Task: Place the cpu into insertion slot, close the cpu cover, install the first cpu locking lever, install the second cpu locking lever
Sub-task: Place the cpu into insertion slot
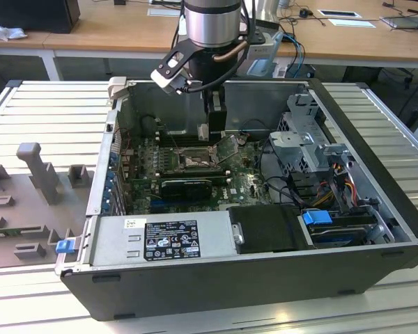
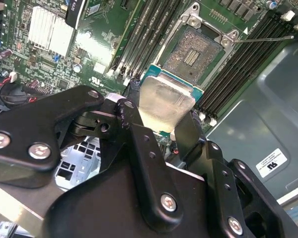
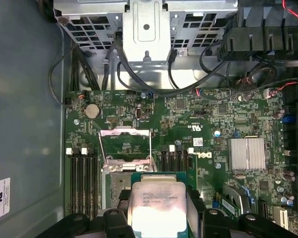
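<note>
light: bright, even | glare: cpu (image 3: 156, 208) top washed white | shadow: case (image 1: 230, 289) interior dim under arm (image 1: 212, 21)

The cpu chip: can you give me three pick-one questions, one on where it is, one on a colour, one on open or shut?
1. The insertion slot has its cpu cover: A flipped open B shut C missing
2. The cpu is: A seated in the slot B held in the gripper C on a desk
3. The motherboard is: A red B blue C green
Answers: 1 A, the frame is swung off and the slot lies bare; 2 B, the gripper clamps its edges above the board; 3 C, green shows all around the slot.
</note>
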Tool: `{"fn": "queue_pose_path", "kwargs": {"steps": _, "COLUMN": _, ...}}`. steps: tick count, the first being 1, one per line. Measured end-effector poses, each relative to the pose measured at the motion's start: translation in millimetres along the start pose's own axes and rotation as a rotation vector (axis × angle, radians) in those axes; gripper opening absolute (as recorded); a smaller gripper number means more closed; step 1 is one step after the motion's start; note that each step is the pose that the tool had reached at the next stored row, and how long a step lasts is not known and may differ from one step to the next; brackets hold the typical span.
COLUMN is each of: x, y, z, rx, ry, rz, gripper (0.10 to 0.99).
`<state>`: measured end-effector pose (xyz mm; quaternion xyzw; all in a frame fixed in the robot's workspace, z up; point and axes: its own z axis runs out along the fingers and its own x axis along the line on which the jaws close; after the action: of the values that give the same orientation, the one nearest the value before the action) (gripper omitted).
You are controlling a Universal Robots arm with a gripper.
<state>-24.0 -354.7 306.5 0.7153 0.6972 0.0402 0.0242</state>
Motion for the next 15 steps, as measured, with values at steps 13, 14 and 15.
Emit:
{"fn": "queue_pose_path", "kwargs": {"steps": 13, "x": -0.2, "y": -0.6, "z": 6.3, "rx": 0.000, "ry": 0.0000, "rz": 0.000, "gripper": 0.525}}
{"fn": "queue_pose_path", "kwargs": {"steps": 14, "x": -0.2, "y": -0.7, "z": 7.1, "rx": 0.000, "ry": 0.0000, "rz": 0.000, "gripper": 0.525}}
{"fn": "queue_pose_path", "kwargs": {"steps": 15, "x": -0.2, "y": -0.7, "z": 7.9, "rx": 0.000, "ry": 0.0000, "rz": 0.000, "gripper": 0.525}}
